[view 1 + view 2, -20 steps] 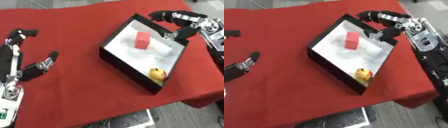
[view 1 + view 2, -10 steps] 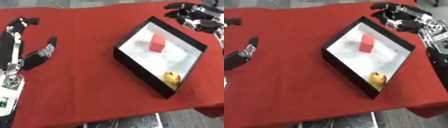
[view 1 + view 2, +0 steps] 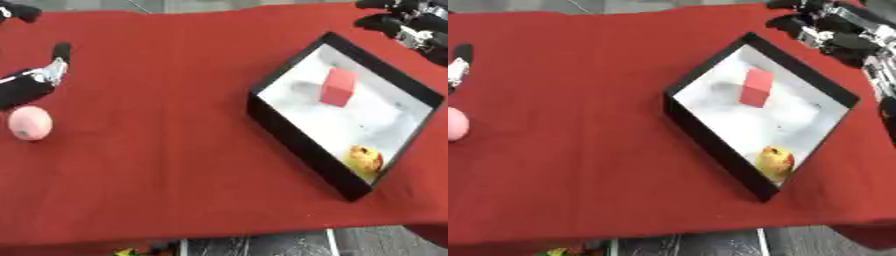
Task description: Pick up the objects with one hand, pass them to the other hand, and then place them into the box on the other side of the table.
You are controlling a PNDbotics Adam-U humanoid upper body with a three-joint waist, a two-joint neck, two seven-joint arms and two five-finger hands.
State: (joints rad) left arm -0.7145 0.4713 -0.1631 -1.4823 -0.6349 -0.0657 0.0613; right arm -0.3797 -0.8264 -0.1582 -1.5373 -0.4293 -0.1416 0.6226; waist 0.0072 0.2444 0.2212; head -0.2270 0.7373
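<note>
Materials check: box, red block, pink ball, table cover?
Box: rigid black walls, matte, with a white, slightly glossy floor; probably plastic or coated board. Red block: flat faces, crisp edges, even matte colour; painted wood or foam, can't tell which. Pink ball: smooth, soft sheen; likely plastic or rubber. Table cover: red fabric, matte, draping over the near edge.

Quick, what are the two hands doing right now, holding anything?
Left hand: holding nothing; fingers are open.
Right hand: holding nothing; fingers are open, above the box corner.
</note>
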